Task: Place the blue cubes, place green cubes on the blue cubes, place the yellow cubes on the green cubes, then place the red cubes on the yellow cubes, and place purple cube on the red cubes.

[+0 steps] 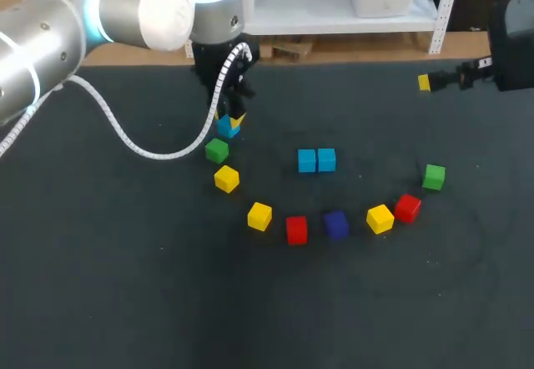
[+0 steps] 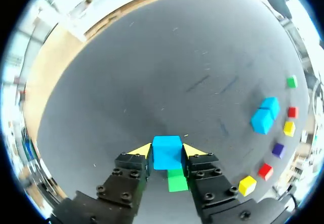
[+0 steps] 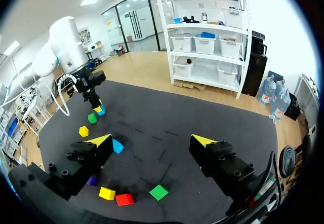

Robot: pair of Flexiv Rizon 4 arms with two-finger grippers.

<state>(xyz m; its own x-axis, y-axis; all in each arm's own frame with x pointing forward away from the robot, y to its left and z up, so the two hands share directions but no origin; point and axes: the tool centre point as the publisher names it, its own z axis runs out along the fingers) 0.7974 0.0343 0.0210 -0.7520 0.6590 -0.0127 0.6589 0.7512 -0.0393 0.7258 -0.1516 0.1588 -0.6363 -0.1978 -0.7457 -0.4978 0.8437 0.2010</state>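
On the counter [image 1: 125, 285], the left arm [image 1: 125, 10] is nearer the work. The right gripper [image 3: 151, 140] hangs spread, well apart. The left gripper [image 1: 231, 121] pinches a blue cube [image 2: 166, 152], apparently just off the surface, and the blue pair [image 1: 316, 160] lies to its right.

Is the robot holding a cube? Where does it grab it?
The left gripper pinches a blue cube by two opposite sides. The right gripper holds nothing.
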